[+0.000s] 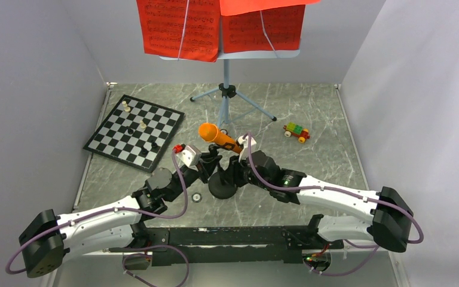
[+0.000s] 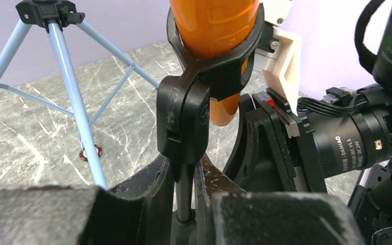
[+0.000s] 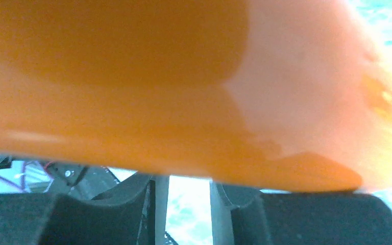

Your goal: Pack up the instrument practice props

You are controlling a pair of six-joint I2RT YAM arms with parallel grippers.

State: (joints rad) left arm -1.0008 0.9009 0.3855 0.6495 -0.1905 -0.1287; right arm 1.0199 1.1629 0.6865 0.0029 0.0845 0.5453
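Observation:
The orange microphone [image 1: 215,135] sits tilted in the clip [image 2: 184,117] of the black mic stand, whose round base [image 1: 222,190] rests on the table. My left gripper [image 2: 185,184] is shut on the stand's thin rod just below the clip. From the right, my right gripper [image 1: 243,161] is closed on the stand's rod, below my left gripper. The microphone [image 3: 184,76] fills the right wrist view and hides the fingertips. Behind stands the light-blue music stand [image 1: 227,89] with red music sheets [image 1: 179,30] on its desk.
A chessboard [image 1: 134,130] with a few pieces lies at the back left. A small brick toy car [image 1: 296,132] sits at the back right. A small round disc [image 1: 197,197] lies left of the mic stand's base. Grey walls enclose three sides.

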